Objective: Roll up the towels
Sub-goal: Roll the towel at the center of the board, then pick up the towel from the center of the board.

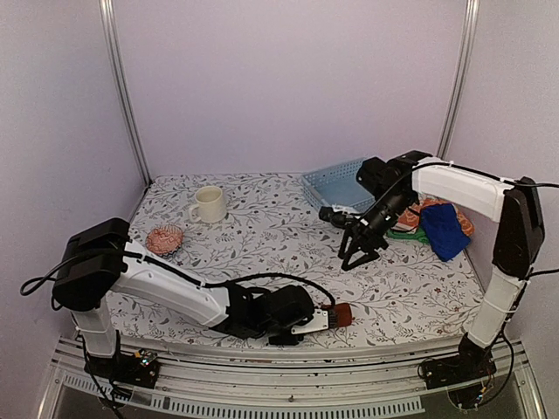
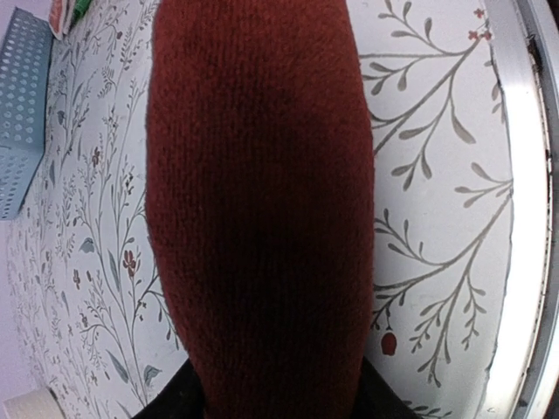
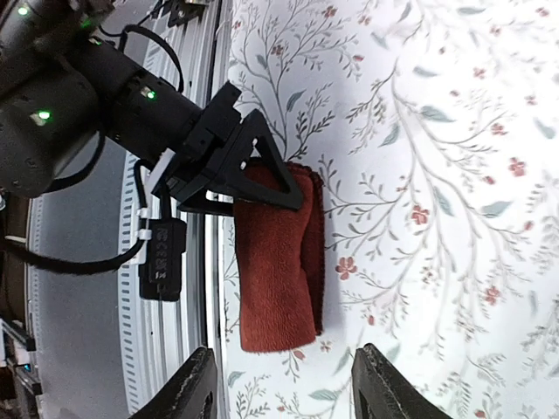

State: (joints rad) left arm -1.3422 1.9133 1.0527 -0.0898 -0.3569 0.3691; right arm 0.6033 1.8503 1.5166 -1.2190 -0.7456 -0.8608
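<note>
A rolled rust-brown towel (image 1: 341,314) lies at the table's near edge. My left gripper (image 1: 321,319) is closing on its left end. The towel fills the left wrist view (image 2: 262,192) and hides the fingertips. In the right wrist view the roll (image 3: 279,271) lies beside the metal rail, with the left gripper's black triangular finger (image 3: 262,170) over its end. My right gripper (image 1: 358,257) hangs open and empty above the table's middle right, apart from the roll; its fingers (image 3: 188,388) only seem to frame the roll's free end in the right wrist view. A royal-blue towel (image 1: 444,229) lies on orange patterned (image 1: 464,218) and green (image 1: 409,234) towels at the right.
A pale blue lattice basket (image 1: 334,183) stands at the back right, behind the right gripper, and shows in the left wrist view (image 2: 17,113). A cream mug (image 1: 209,205) and a pink round object (image 1: 164,238) sit at the left. The table's metal rail (image 3: 179,332) runs beside the roll.
</note>
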